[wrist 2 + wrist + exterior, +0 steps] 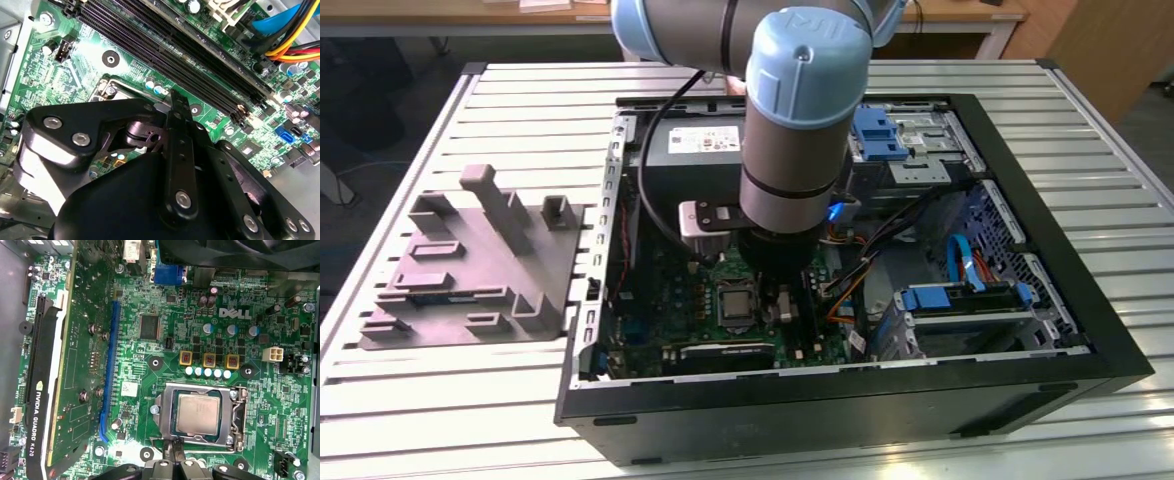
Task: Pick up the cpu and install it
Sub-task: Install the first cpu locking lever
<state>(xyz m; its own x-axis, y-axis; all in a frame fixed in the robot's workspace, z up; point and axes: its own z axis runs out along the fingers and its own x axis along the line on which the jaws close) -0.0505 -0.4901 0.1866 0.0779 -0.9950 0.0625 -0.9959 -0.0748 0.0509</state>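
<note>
The cpu lies seated in the socket frame, just beside the claw, whose fingers are pressed together

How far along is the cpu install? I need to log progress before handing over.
Done: the cpu already lies inside the socket frame on the green board, so pick-up and placing look finished. In hand: the gripper sits at the socket's edge, fingertips together, holding nothing visible. Left: I cannot tell whether the frame is latched.
</note>
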